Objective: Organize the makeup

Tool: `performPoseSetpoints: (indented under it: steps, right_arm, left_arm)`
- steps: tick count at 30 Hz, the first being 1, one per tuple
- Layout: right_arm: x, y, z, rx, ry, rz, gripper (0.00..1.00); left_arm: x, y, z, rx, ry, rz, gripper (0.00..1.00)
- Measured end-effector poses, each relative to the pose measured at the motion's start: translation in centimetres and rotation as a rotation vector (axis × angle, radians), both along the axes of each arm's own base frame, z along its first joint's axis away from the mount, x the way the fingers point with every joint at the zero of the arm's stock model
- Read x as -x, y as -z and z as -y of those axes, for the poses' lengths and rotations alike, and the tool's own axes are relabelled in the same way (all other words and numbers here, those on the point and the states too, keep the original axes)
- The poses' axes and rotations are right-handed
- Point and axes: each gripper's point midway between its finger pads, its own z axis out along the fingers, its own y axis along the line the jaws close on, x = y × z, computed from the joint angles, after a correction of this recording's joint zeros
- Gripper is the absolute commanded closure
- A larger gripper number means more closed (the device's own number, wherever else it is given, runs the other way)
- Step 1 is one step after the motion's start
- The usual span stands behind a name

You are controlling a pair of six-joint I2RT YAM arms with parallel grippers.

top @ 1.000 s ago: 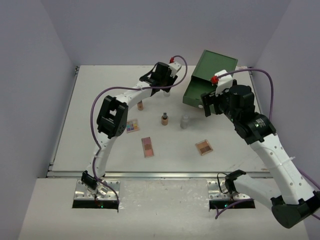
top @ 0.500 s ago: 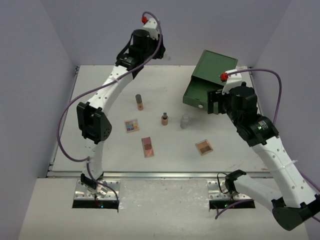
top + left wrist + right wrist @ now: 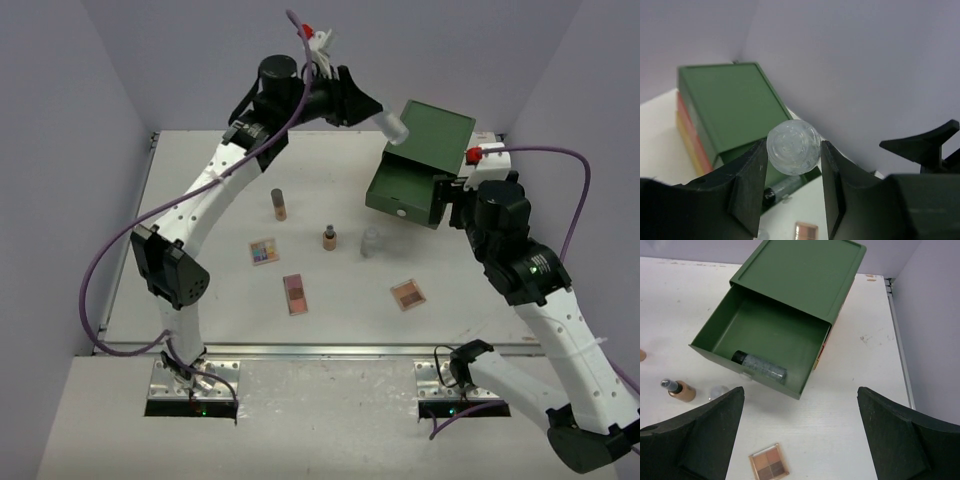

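Clear round bottle (image 3: 793, 147) pinched in left claw (image 3: 793, 156); right claw (image 3: 800, 410) spread wide above smooth green boxy drawer (image 3: 775, 330).

drawer (image 3: 775, 325) looks mostly free; one bottle (image 3: 760, 367) at front.

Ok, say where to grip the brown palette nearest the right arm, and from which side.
Probably across two opposite edges of the palette, coming straight down from above: it lies flat on the table, leaving only its thin sides to pinch.
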Motion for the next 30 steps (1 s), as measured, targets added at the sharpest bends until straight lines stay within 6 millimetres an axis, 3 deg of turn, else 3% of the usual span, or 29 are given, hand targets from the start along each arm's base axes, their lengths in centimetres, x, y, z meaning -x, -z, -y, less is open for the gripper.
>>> performPoseSetpoints:
  steps: [6,12,18,23,30]
  right_arm:
    - [0.6,-0.7,0.7,-0.012,0.028,0.028,0.05]
    - [1.3,-0.5,1.2,-0.025,0.050,0.025,0.05]
    - [2.1,0.3,1.7,-0.022,0.067,0.003,0.06]
    - [2.6,0.5,2.1,-0.020,0.074,-0.001,0.06]
    - [2.9,1.1,2.2,-0.014,0.076,-0.014,0.05]
  left_arm:
    - [2.5,6.3,6.3,-0.060,0.120,-0.109,1.00]
    - [3.4,8.7,10.0,-0.074,0.153,-0.098,1.00]
    - [2.3,10.5,11.5,-0.091,0.120,-0.052,1.00]
    - [0.8,11.9,11.6,-0.109,0.067,-0.030,1.00]
    - [0.2,13.6,11.6,-0.133,0.046,-0.021,1.00]
